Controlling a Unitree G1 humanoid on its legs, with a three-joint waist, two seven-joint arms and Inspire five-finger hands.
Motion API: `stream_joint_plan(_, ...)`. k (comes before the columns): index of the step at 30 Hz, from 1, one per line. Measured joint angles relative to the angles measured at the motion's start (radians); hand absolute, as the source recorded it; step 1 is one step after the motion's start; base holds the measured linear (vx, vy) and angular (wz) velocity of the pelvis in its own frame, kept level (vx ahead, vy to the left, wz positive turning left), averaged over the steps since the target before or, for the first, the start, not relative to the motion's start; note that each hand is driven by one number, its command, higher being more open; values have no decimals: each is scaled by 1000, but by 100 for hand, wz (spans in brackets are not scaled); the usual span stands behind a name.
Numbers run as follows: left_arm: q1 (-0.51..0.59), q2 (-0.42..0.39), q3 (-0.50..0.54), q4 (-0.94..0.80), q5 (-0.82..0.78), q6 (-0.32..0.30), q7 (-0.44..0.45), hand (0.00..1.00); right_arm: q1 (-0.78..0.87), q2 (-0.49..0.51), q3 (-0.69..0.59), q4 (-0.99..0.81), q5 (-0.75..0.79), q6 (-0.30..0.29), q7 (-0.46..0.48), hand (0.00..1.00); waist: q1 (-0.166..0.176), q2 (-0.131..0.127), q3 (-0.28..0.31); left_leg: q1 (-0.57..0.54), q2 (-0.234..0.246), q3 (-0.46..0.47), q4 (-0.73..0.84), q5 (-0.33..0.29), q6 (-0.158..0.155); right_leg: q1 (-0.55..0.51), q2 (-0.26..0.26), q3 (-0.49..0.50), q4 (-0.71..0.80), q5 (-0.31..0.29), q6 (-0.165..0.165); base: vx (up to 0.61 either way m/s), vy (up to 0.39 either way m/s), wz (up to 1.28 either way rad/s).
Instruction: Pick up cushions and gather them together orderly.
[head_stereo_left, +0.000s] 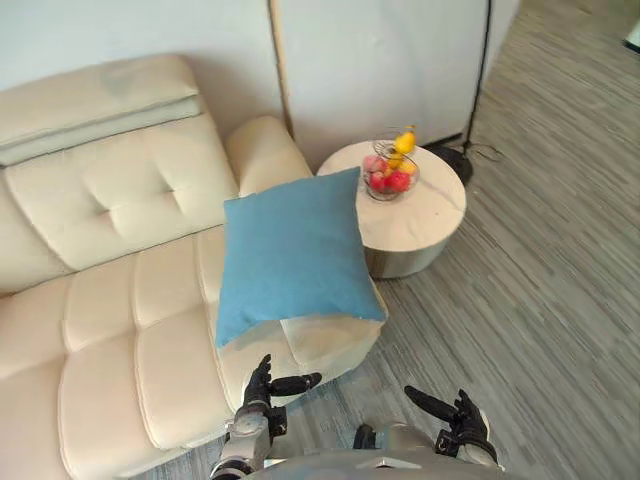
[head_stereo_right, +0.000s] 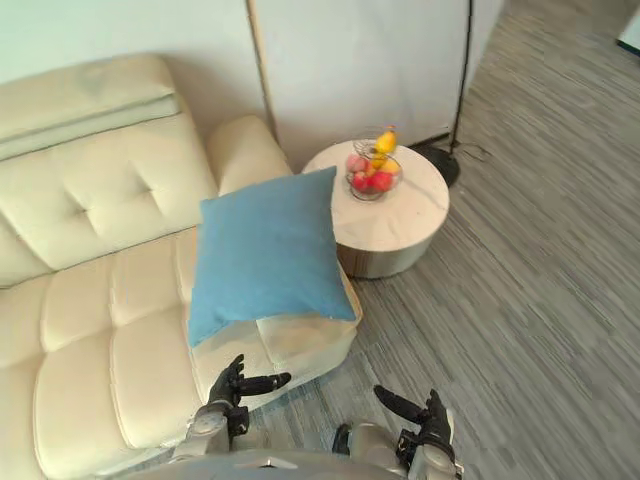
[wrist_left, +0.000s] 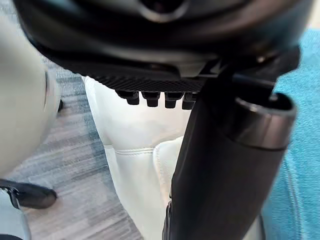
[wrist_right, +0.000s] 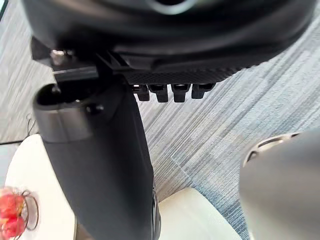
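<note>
A blue square cushion (head_stereo_left: 295, 255) lies tilted on the right end of a cream sofa (head_stereo_left: 110, 300), one corner hanging over the seat's edge toward the round table. My left hand (head_stereo_left: 262, 388) hovers low in front of the sofa's front corner, below the cushion, fingers straight and thumb out, holding nothing. My right hand (head_stereo_left: 462, 418) is over the floor to the right, open and empty too. In the left wrist view the blue cushion (wrist_left: 300, 165) shows past the thumb (wrist_left: 225, 165), beside the sofa's cream front.
A round pale side table (head_stereo_left: 420, 205) stands right of the sofa with a wire bowl of fruit (head_stereo_left: 391, 173) on it. A black floor-lamp base (head_stereo_left: 450, 160) sits behind it by the wall. Grey striped carpet (head_stereo_left: 540, 280) spreads to the right.
</note>
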Motion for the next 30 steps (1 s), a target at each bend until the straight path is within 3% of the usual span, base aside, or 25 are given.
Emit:
stream_joint_plan(4,0,2,-3,1,0,1,2,100,0,4,-7,-24,0,-2,1,100,-1,2,-2,2,-7,154,-62,15,23,8,-37,-46,-18,-5,5,6,73,48)
stream_joint_plan(7,2,29,-17,5,0,1,3,100,0,15,-7,-19,0,-1,1,100,1,-12,-20,16,-49,148,-145,55,29,6,-63,-60,-43,11,28,-26,108,35)
stream_joint_plan(10,17,74,-43,37,0,1,6,100,9,23,-7,-21,-2,-1,0,100,-4,-19,-44,78,-96,146,-314,150,36,19,-78,-65,-94,51,36,-13,43,9)
stream_joint_plan(14,19,98,-70,57,0,2,10,100,25,24,-4,-56,-8,3,-7,100,-8,-20,-45,129,-112,144,-424,213,42,40,-68,-55,-131,84,37,-60,27,7)
stream_joint_plan(22,56,127,-58,43,10,3,24,100,123,18,-49,-339,-83,4,-40,100,-34,-35,-61,177,-111,178,-540,274,43,47,-41,-3,-205,139,41,-71,27,-11)
stream_joint_plan(30,158,144,128,-138,-5,10,42,100,196,-57,-197,-732,-119,3,-42,100,-52,-8,-78,196,-108,235,-540,267,40,50,-26,55,-229,152,46,19,14,-19)
